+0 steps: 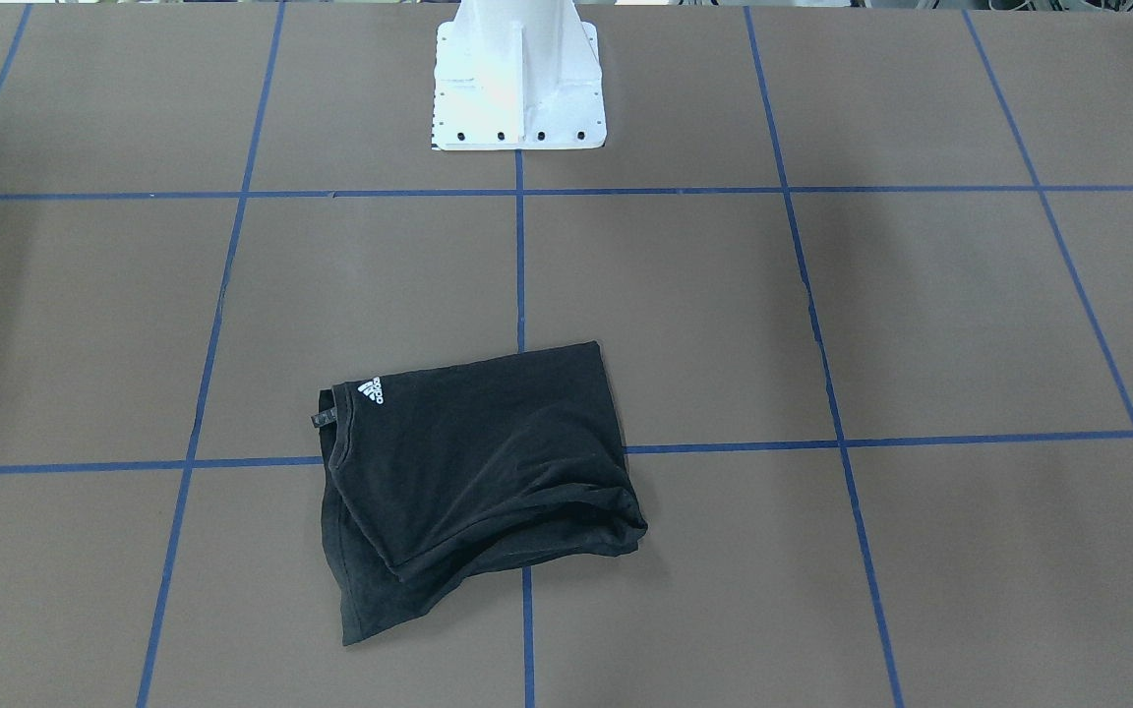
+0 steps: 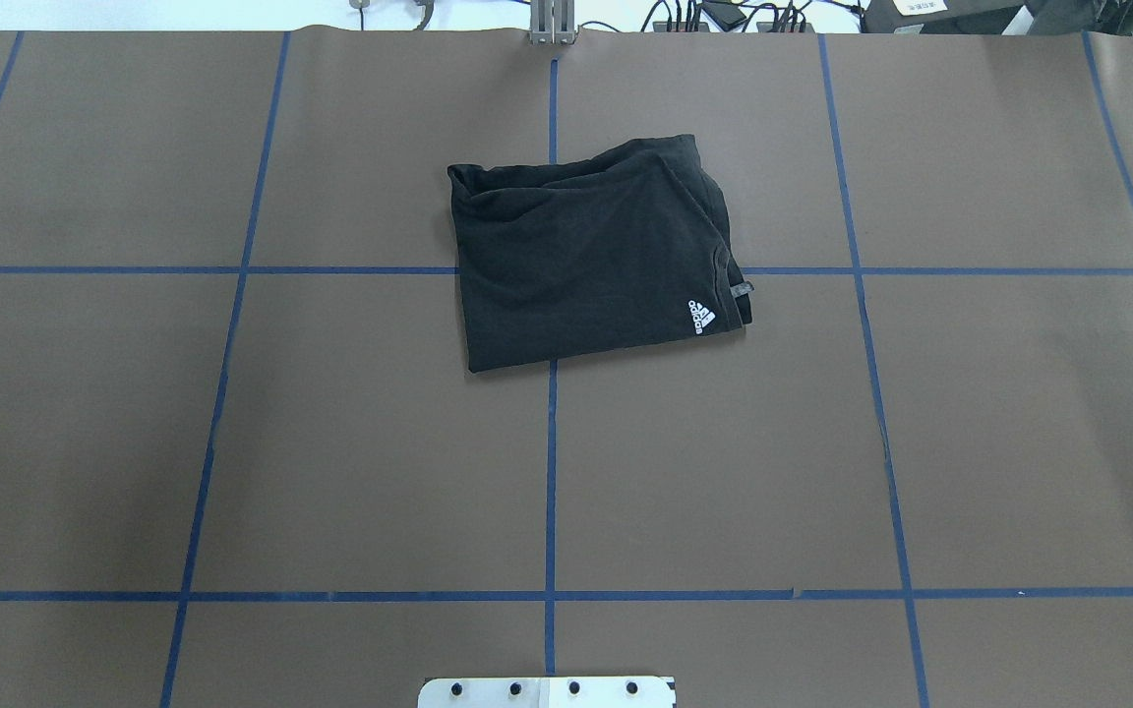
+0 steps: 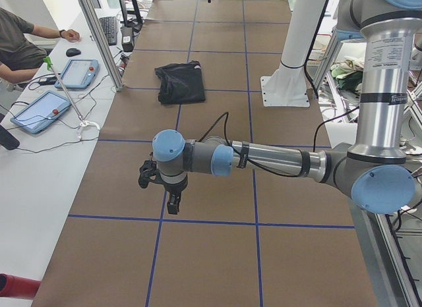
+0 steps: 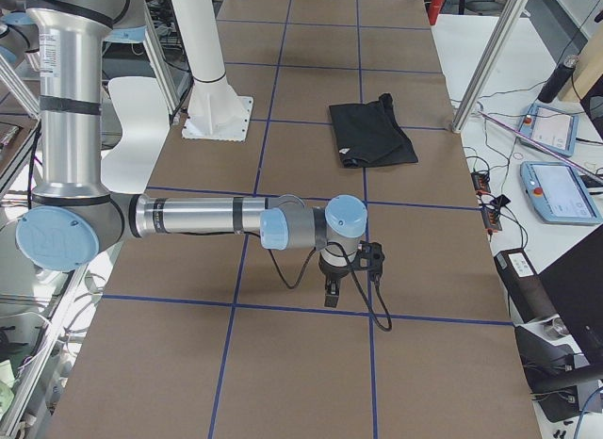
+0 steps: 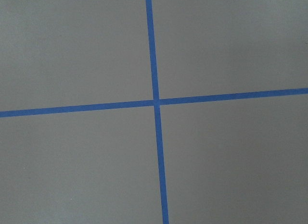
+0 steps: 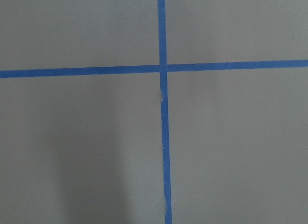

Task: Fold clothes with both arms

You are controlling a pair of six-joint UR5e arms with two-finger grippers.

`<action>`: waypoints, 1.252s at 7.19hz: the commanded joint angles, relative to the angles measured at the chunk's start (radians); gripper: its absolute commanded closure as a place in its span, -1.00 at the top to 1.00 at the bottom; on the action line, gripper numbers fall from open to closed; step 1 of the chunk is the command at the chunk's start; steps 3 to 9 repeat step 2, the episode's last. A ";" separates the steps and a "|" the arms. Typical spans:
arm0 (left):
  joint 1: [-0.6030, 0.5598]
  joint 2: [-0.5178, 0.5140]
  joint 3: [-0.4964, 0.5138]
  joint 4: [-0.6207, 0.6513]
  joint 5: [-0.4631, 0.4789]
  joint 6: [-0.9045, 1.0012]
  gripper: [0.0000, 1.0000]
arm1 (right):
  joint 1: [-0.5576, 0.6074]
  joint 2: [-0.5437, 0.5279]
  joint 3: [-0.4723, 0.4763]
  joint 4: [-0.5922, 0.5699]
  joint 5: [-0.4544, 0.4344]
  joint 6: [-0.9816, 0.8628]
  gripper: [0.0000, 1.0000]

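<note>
Brown table cover (image 2: 330,442), gridded with blue tape lines (image 2: 551,472), fills the foreground of every view you have, and most of it is bare of cloth. Next in size are the arms. The left arm (image 3: 277,159) and the right arm (image 4: 198,216) each reach out low and level over their own end of the table, well apart from the garment and outside both central cameras. I read that as a parked pose that leaves you a clear look at the result.

The black T-shirt (image 2: 586,265) lies on the far side of the table from the white pedestal (image 1: 517,88), straddling the centre tape line. It is folded into a compact, slightly skewed rectangle, with loose layers bunched along the far edge. No chest print shows, so it is probably tucked inside. The folding looks done, or nearly so.

The left gripper (image 3: 173,205) and the right gripper (image 4: 330,293) each point straight down over a tape crossing, holding nothing. You cannot tell from these side views whether their fingers are apart or together. A small white logo (image 2: 701,318) marks the collar corner, on the robot's right.
</note>
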 commanded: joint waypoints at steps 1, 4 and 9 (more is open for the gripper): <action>0.000 0.013 0.015 0.001 0.005 0.001 1.00 | 0.001 -0.001 0.000 0.000 0.000 0.000 1.00; 0.000 0.024 0.015 0.000 0.006 0.001 1.00 | 0.003 -0.003 0.000 0.000 0.002 0.000 1.00; 0.000 0.024 0.015 0.000 0.006 0.001 1.00 | 0.003 -0.003 0.000 0.000 0.002 0.000 1.00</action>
